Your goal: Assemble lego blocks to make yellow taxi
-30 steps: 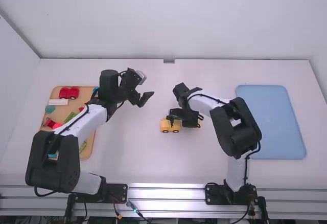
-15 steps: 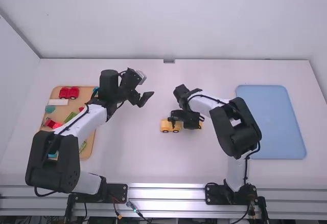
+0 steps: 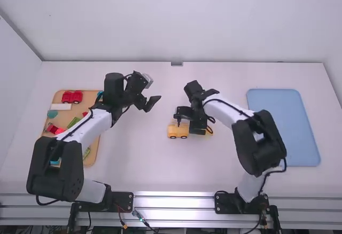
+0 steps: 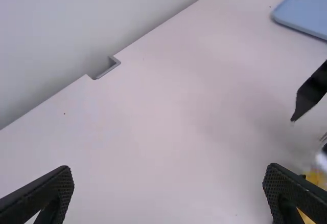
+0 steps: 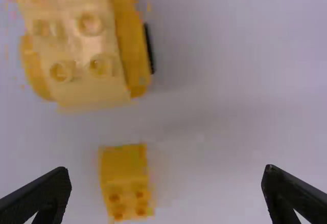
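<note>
So my right pincer [image 5: 167, 169] is spread wide, nothing in it. From above, the yellow block [image 5: 124, 183] sits at 3 o'clock from the wheeled yellow base [image 3: 177, 131]. It's off-centre tho, so dropping now might knock it.

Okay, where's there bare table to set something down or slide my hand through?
Bare table lies between the tan board and yellow vehicle, nearer than the left tool, and beyond the right tool toward the back wall. It's crowded at the vehicle, with the right tool and a yellow block, and on the board, with its bricks and the left arm.
</note>
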